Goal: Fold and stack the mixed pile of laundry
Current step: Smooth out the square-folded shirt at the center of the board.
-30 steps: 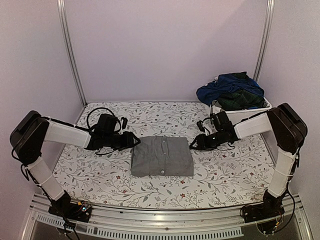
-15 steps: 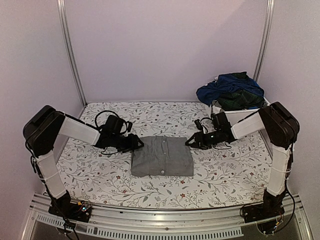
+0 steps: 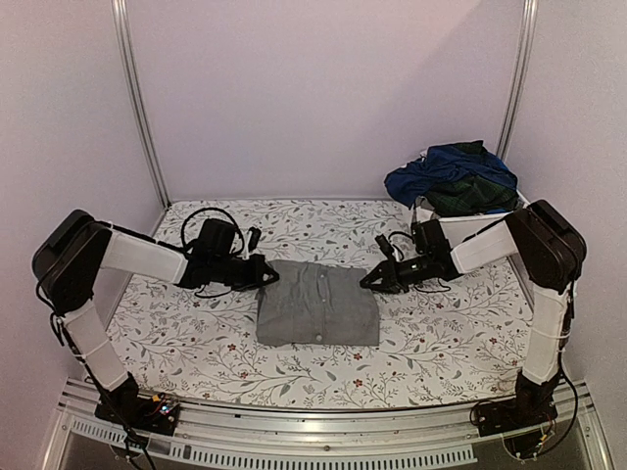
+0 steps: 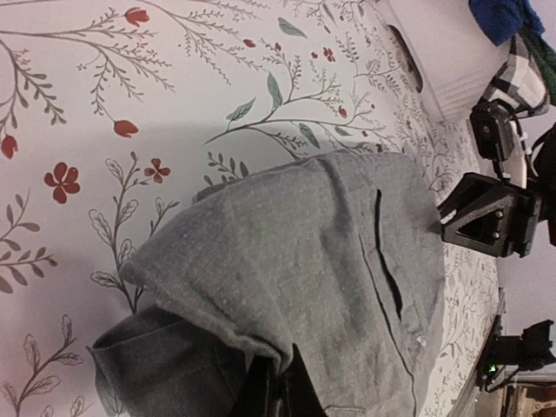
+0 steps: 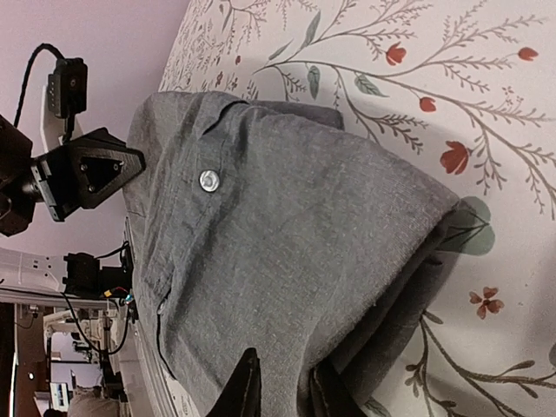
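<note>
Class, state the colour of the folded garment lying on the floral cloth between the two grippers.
The folded garment is grey, with a pale button; the right wrist view shows it best.

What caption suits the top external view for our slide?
Folded grey garment pinched at its far corners by the left gripper and right gripper; other laundry fills the white bin.

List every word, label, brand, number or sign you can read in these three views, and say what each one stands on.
No text can be read in any view.
grey garment: a button, but no label or print.
table cloth: floral pattern only.
white bin: plain wall, no marking.
electronics at the left arm's base: too small to read.
</note>
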`<state>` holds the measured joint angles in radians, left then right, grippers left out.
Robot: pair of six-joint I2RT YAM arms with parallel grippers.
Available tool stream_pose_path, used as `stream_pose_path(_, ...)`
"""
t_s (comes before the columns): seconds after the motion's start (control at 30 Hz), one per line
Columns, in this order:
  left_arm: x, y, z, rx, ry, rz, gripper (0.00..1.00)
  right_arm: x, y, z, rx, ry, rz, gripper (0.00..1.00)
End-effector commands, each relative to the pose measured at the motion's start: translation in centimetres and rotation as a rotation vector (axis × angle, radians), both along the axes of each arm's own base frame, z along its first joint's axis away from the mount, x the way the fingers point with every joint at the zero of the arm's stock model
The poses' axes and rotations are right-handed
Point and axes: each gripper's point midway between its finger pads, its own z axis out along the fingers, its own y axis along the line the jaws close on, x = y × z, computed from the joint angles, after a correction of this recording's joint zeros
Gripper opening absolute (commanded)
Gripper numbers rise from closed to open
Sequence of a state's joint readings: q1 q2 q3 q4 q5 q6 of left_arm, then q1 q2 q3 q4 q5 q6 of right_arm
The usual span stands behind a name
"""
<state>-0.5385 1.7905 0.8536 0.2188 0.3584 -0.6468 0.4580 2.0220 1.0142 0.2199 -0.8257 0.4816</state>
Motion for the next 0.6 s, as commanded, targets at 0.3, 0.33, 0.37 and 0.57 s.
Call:
stream_pose_path(0.3, -0.8, 4.5, 0.5, -0.013, -0.033, 0.081, 0.0, -1.1, 3.7, 5.4, 0.079, -0.107, 0.082, 0.02)
stream_pose_path(0.33, -0.8, 5.0, -0.4, 0.003, -0.022, 0.1, 0.0, -1.0, 4.0, 4.8, 0.072, -0.106, 0.081, 0.02)
stream_pose_path(0.37, -0.9, 5.5, -1.2, 0.021, -0.012, 0.117, 0.0, -0.7, 4.1, 4.0, 0.064, -0.102, 0.079, 0.02)
stream_pose_path(0.57, -1.0, 7.4, -5.4, 0.027, 0.052, 0.186, 0.0, 0.3, 4.6, -0.2, 0.023, -0.056, 0.069, 0.02)
